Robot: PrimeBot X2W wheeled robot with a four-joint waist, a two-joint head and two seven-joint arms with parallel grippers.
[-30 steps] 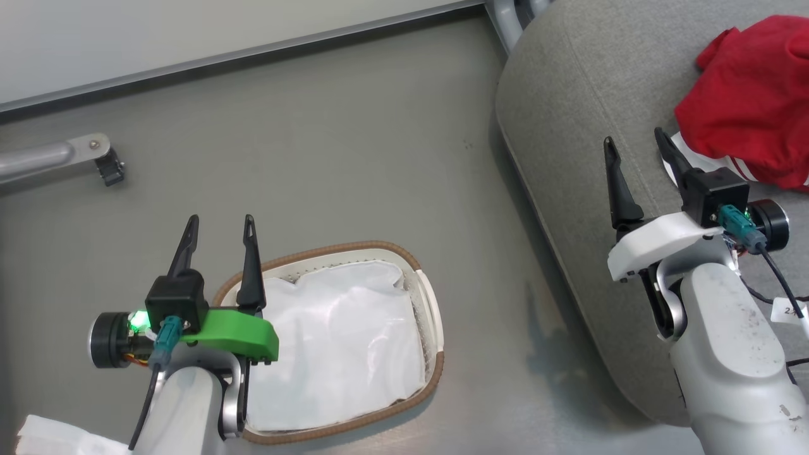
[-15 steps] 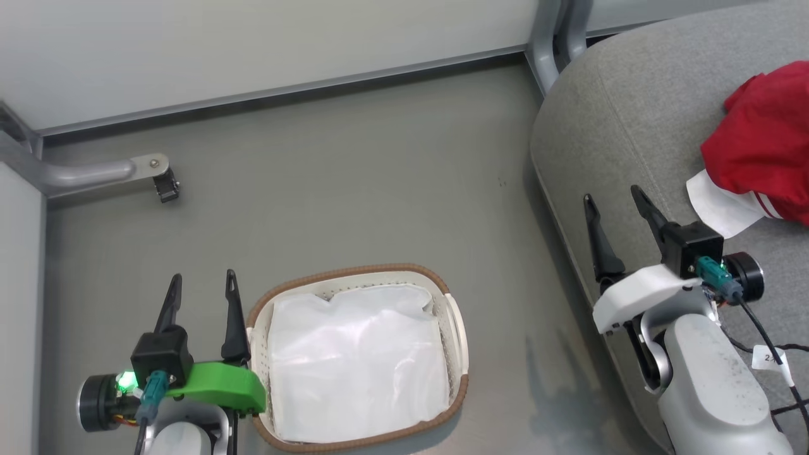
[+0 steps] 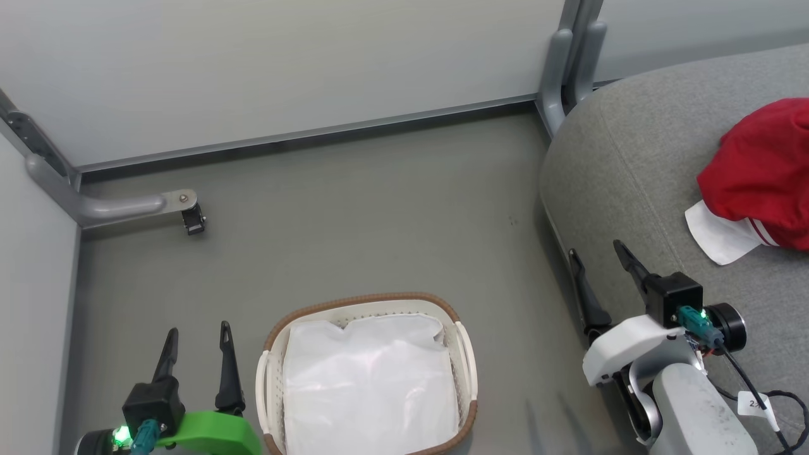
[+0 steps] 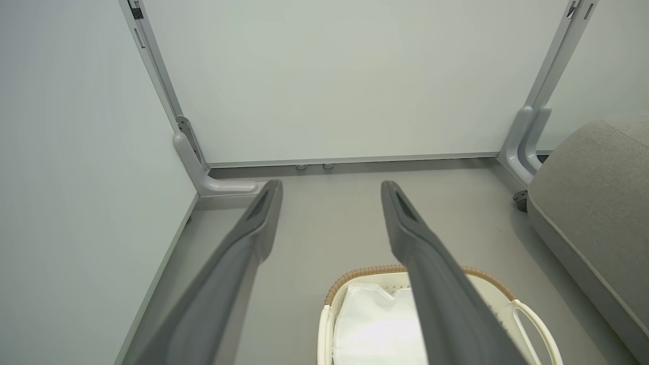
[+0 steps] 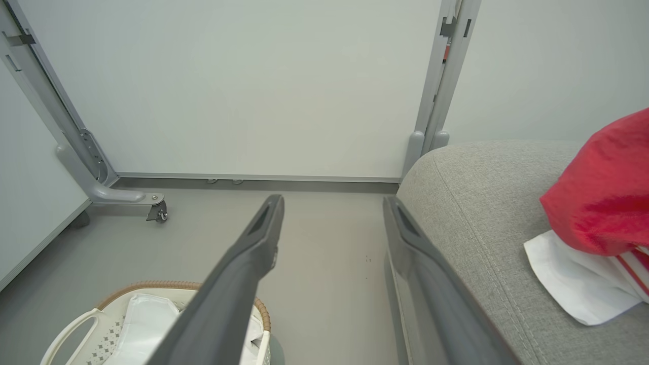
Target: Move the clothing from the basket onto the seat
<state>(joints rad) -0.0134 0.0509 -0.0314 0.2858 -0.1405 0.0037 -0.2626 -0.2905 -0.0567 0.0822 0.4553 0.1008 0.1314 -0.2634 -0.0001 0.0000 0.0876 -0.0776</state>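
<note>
On the seat [image 3: 619, 164], the clothing [image 3: 761, 174], well apart from the basket [image 3: 366, 298].

Head view: high up, aimed steeply down at the floor [image 3: 354, 208]. Basket [image 3: 360, 298] at bottom centre, seat [image 3: 632, 170] on the right, wall [image 3: 284, 63] across the top.
Left wrist view: lower and shallower tilt, looks along its own fingers [image 4: 243, 253] toward the wall. Basket close below, seat edge at far right.
Right wrist view: same heading but further right. Seat close on the right, basket at lower left.
All three share the basket, seat edge, wall base and frame foot [image 3: 126, 205].
</note>
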